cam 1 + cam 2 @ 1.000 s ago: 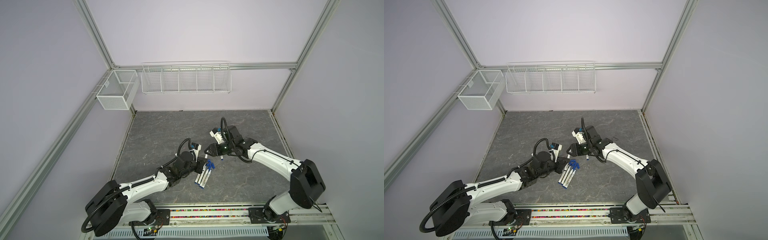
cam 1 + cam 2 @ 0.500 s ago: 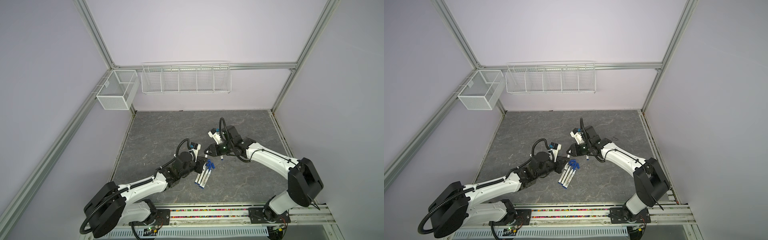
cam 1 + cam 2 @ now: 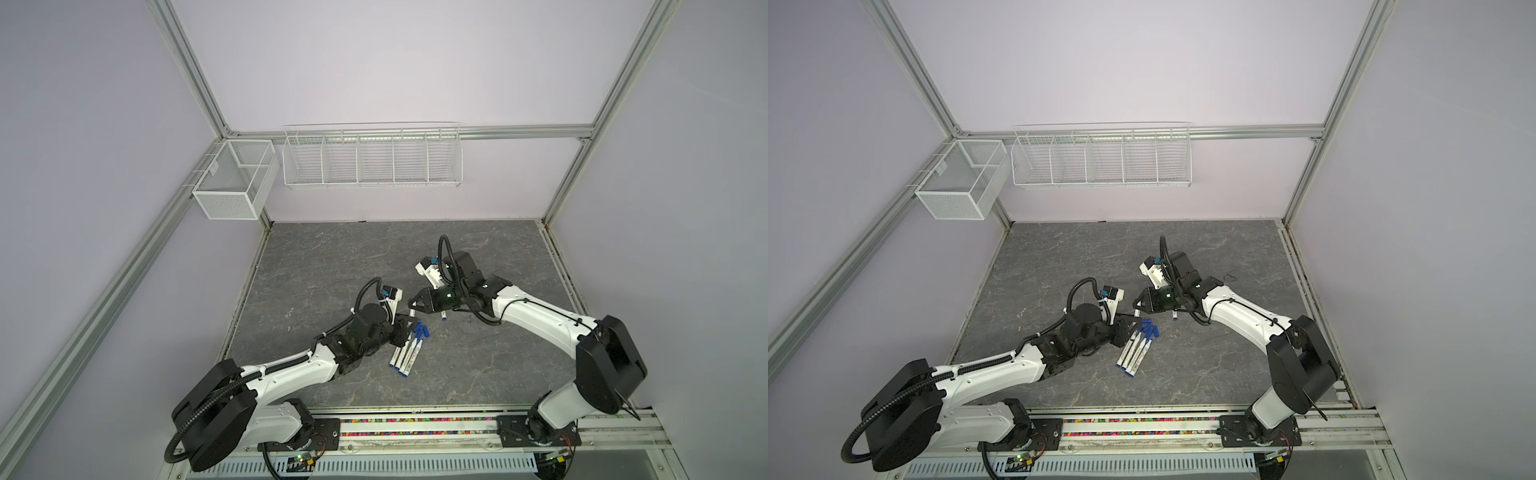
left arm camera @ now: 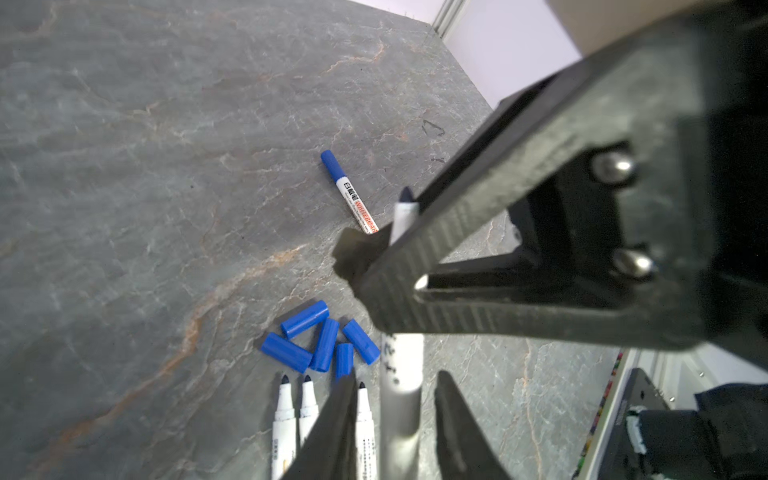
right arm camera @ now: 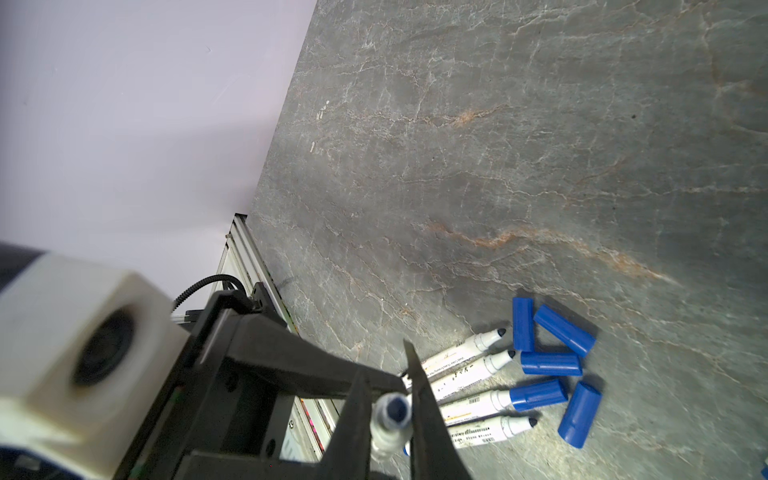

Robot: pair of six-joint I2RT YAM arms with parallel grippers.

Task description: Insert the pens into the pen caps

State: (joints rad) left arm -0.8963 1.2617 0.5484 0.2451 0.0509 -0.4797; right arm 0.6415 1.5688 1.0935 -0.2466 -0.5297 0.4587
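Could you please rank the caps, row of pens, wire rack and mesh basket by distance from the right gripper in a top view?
From the right gripper:
1. Caps, on the table just in front of it.
2. Row of pens, nearer the front edge.
3. Wire rack, back wall.
4. Mesh basket, back-left corner.

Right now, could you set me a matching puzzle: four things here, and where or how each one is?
Things:
1. capped pen
2. loose pen caps
3. uncapped pen, held aloft
4. left gripper

States:
A. open, fingers either side of a pen's barrel
B. clamped in the shut right gripper
C. lying alone on the table
D. clustered at the tips of the pen row

Pairs: 1-C, 2-D, 3-B, 4-A.
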